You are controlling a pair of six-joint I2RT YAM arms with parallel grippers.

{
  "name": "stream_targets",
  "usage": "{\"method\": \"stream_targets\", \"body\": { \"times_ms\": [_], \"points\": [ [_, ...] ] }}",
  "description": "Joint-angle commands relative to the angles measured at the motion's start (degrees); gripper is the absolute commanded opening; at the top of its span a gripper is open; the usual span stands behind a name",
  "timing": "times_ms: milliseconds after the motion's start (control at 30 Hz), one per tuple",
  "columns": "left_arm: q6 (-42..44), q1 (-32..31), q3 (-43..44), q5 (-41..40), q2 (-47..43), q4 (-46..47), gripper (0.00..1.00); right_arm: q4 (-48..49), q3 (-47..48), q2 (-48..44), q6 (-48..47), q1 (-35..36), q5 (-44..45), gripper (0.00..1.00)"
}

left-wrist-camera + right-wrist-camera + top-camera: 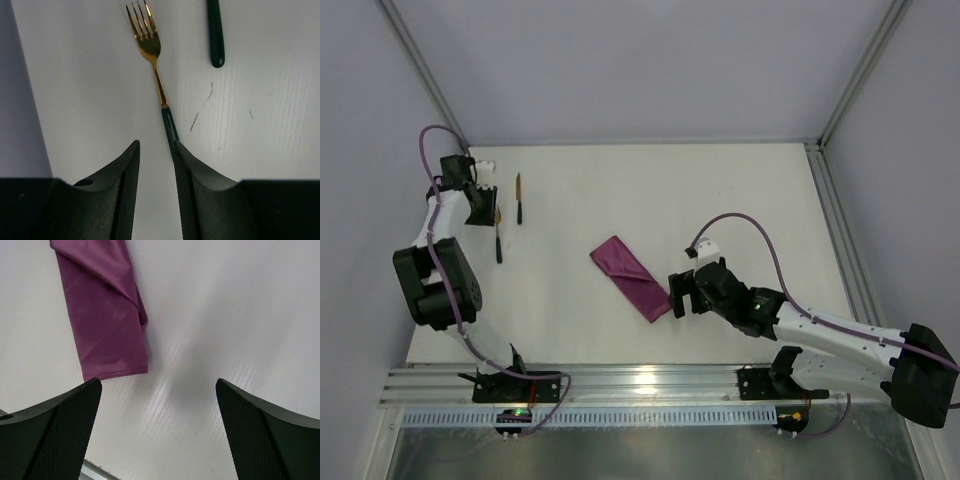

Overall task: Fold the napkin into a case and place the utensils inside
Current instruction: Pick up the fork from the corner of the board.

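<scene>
The napkin, folded into a slim magenta-purple case [630,277], lies flat at mid-table; its near end shows in the right wrist view [105,320]. My right gripper [677,295] [157,390] is open wide and empty, just right of the case's near end. The gold fork [499,238] [150,47] and gold knife [519,200] lie side by side at far left. The knife's dark handle [215,35] shows in the left wrist view. My left gripper [485,212] [156,150] is closing over the fork's dark handle, which lies along the right finger [186,170].
The white table [720,200] has a metal rail along its near edge [640,385] and a frame post along its right side [840,250]. Grey walls enclose the back and sides.
</scene>
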Motion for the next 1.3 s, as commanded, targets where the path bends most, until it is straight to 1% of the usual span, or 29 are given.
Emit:
{"method": "stream_targets", "body": {
  "times_ms": [0,33,100,133,167,200,300,400,433,500,567,600,667,800,900,1033,1100,1133,1167,1233,1267],
  "points": [
    [-4.06,2.09,3.99,0.71,6.92,-3.12,0.34,2.25,2.57,0.25,-2.67,-1.72,2.93,0.99],
    [-4.15,2.09,4.17,1.06,8.24,-3.12,0.34,2.42,2.40,0.43,-2.84,-1.81,3.63,0.99],
    [-4.24,1.83,3.65,1.50,10.28,-1.73,0.39,3.64,1.87,0.87,-3.46,-1.98,3.37,0.99],
    [-4.32,1.65,2.69,0.72,10.63,-0.76,0.42,4.00,1.17,1.04,-3.81,-1.98,3.37,0.99],
    [-4.24,1.39,2.42,-0.60,11.15,0.12,0.48,4.61,0.82,1.30,-3.90,-1.98,3.11,0.99],
    [-4.24,1.13,2.33,-0.61,11.77,0.91,0.49,5.22,0.38,1.48,-3.99,-1.90,3.11,0.99],
    [-4.41,0.95,3.91,-0.17,15.19,-0.30,0.48,5.14,-0.33,2.36,-3.81,-1.99,2.94,0.99],
    [-3.63,0.60,2.51,-0.52,16.78,-0.84,0.40,4.88,-0.59,2.36,-3.20,-1.98,2.58,0.99],
    [-3.27,0.33,1.81,-0.61,17.04,-1.18,0.35,5.05,-0.85,2.27,-2.94,-1.98,2.67,0.99],
    [-1.61,0.24,-0.56,-0.52,17.31,-1.54,0.31,4.88,-0.94,1.66,-2.76,-2.07,2.84,0.99],
    [0.32,-0.02,-2.49,-0.52,17.49,-1.89,0.19,4.70,-0.85,1.31,-2.67,-1.98,2.93,0.99],
    [0.86,-0.02,-2.94,-0.70,17.75,-1.80,0.09,4.53,-0.51,0.96,-2.84,-1.98,2.93,0.99],
    [1.47,0.07,-3.39,-0.35,17.84,-1.45,0.00,3.92,-0.15,0.69,-2.84,-2.07,3.28,0.99],
    [2.53,0.07,-4.17,0.09,16.96,-0.57,0.00,2.68,0.64,0.17,-2.67,-1.99,3.55,0.99],
    [2.97,0.07,-4.79,0.53,15.47,-0.40,0.00,2.33,0.47,-0.19,-2.23,-1.98,3.29,0.99],
    [0.87,1.30,-6.19,4.47,11.00,0.83,0.00,2.85,-0.06,-1.41,-2.40,-2.07,3.29,0.99],
    [0.16,1.56,-7.42,6.50,4.85,2.14,0.00,3.38,-0.50,-1.59,-2.58,-2.68,2.50,0.99],
    [0.16,1.39,-8.56,8.60,0.04,2.15,0.00,3.65,-0.68,-1.68,-2.32,-3.30,0.93,0.99],
    [0.33,0.78,-8.74,8.97,-2.18,2.06,0.00,3.91,-1.11,-1.77,-2.06,-5.13,0.04,0.99],
    [1.82,-3.34,-8.57,9.84,-6.14,0.05,0.00,5.05,-1.82,-1.77,-1.79,-7.42,-3.11,0.99],
    [2.52,-5.27,-8.22,10.63,-9.29,-1.00,0.00,5.49,-2.43,-1.86,-1.79,-10.04,-4.52,0.99]
  ]
}}
